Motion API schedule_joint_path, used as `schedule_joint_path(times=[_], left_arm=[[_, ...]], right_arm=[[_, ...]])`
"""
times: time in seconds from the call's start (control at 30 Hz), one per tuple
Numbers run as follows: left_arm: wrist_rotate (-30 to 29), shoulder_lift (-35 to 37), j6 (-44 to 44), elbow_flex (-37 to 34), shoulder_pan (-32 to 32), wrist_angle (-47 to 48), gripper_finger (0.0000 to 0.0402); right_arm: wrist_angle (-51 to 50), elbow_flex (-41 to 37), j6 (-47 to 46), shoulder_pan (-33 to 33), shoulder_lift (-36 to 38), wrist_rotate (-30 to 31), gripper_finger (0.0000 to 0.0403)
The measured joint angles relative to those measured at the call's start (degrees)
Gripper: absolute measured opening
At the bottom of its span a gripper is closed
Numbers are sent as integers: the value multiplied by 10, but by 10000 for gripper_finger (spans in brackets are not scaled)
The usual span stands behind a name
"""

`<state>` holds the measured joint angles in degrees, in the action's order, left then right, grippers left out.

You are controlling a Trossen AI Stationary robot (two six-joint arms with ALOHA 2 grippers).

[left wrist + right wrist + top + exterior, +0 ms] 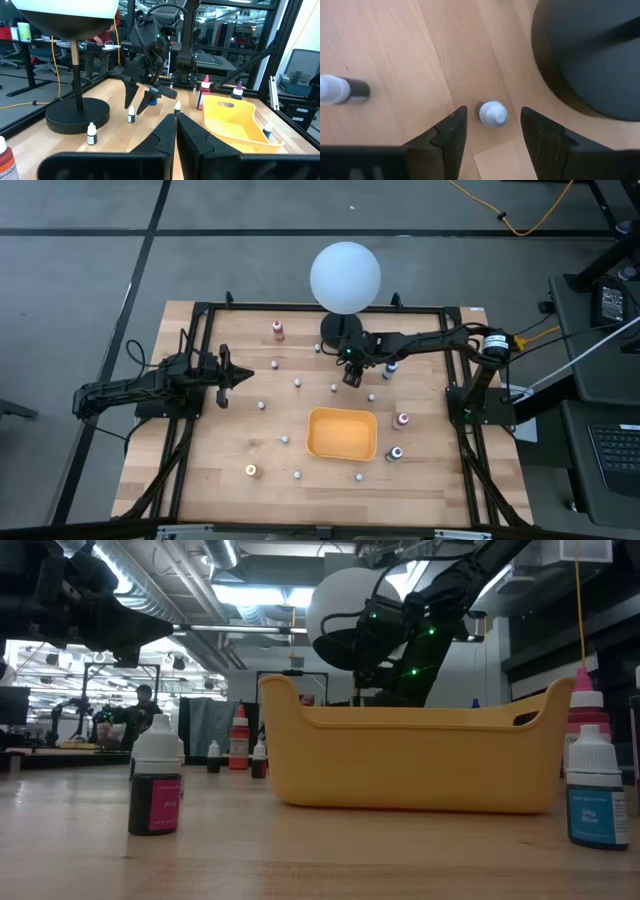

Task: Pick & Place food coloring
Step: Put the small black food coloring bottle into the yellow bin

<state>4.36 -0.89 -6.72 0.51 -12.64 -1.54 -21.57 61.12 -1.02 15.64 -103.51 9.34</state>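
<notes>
The food coloring bottles stand scattered on the wooden table: a pink one [156, 785], a blue one [597, 795], a red one [278, 330] and an orange one [252, 470]. One small white-capped bottle [493, 113] stands upright near the lamp base [590, 60]. My right gripper [493, 109] slants down over it, open, one finger on each side of the cap with a gap on both sides. It shows in the high view as my right gripper [352, 377]. My left gripper [243, 376] waits at the table's left, shut and level.
A yellow bin [342, 433] sits near the table's front middle. The globe lamp [345, 277] stands right behind my right gripper. A dark bottle [342, 90] is close beside the fingers. Several small white-capped bottles dot the table, and a black frame [200, 310] rims it.
</notes>
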Motion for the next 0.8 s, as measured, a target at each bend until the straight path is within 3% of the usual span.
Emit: schedule_joint_path(times=[0.47,0.8], left_arm=[[0,0,0,0,0,0,12],[0,0,0,0,0,0,10]], right_arm=[[10,0,2,0,-3,0,141],[11,0,-1,0,-3,0,83]])
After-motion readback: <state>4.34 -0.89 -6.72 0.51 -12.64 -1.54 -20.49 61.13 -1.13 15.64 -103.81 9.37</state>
